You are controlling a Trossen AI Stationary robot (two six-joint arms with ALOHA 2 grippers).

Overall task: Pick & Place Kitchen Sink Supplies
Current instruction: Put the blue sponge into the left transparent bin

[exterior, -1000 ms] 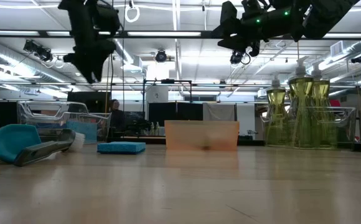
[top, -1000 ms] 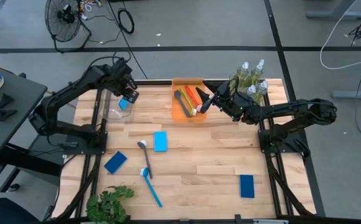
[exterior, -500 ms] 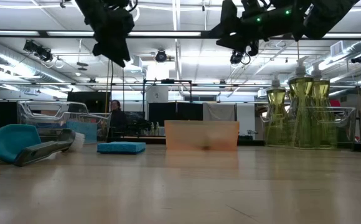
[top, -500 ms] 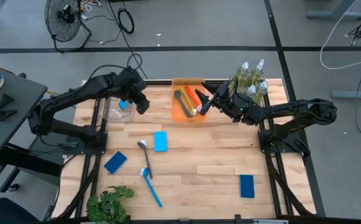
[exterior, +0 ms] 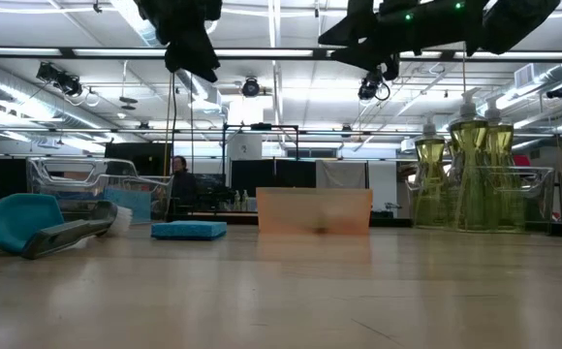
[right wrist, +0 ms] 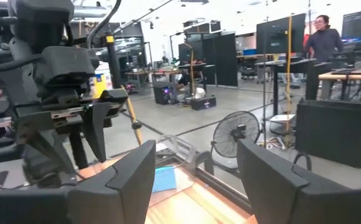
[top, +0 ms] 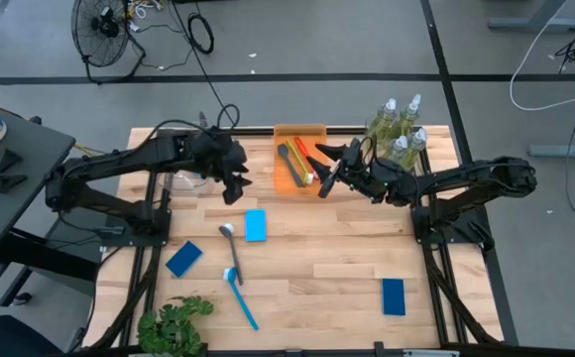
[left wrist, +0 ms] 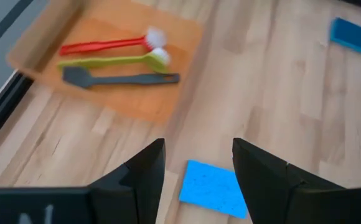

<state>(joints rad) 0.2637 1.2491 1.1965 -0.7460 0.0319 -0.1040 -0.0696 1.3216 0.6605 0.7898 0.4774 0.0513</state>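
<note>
Black against the pale wood, the left pincer (top: 236,185) has swung away from the clear bin (top: 180,177) at the worktop's (top: 317,283) 10 o'clock corner, where it hovered a second ago, and now hangs toward the middle, fingers apart and empty. A blue patch shows inside that bin, so I judge one sponge is delivered and the arm is heading for the next.

That next one is probably the light-blue sponge (top: 256,225), lying flat just toward 6 o'clock of the left pincer; the left wrist view shows it between the fingertips, lower down, not yet touched. Out from there, a blue-handled brush (top: 238,283) lies toward 6 to 7 o'clock, bristle end near the sponge, and a dark-blue sponge (top: 183,259) rests toward 8 o'clock of the worktop. Another dark-blue sponge (top: 394,296) sits well apart near 4 o'clock. The leafy plant (top: 173,327) stands at 7 o'clock.

The right pincer (top: 323,177) has drifted only slightly, toward 6 o'clock, and hovers high at the orange tray's (top: 300,131) 4 o'clock corner, fingers apart, holding nothing. In the tray at 12 o'clock lie a red brush (left wrist: 112,44), a yellow-green brush (left wrist: 115,61) and a dark-grey spatula (left wrist: 121,78), side by side. The pump bottles (top: 399,124) stand grouped at 1 o'clock, behind the right arm.
</note>
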